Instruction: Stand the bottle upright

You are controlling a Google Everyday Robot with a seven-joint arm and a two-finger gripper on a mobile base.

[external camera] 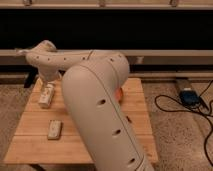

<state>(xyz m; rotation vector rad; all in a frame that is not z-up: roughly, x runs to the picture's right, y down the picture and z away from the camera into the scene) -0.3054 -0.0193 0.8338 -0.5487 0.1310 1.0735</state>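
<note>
The bottle [46,95] lies on its side near the left rear of the wooden table [135,107]. It is whitish, with a pale label, and its long axis points away from the camera. My gripper [48,79] hangs at the end of the white arm, just above the bottle's far end. It looks open, and the bottle rests on the table rather than in the gripper. The arm's thick white link [100,115] fills the middle of the view and hides much of the tabletop.
A flat pale packet [54,129] lies near the table's front left. A bit of something orange [119,94] peeks out behind the arm. On the floor to the right are a power brick [190,96] and black cables [172,106]. A dark wall runs behind.
</note>
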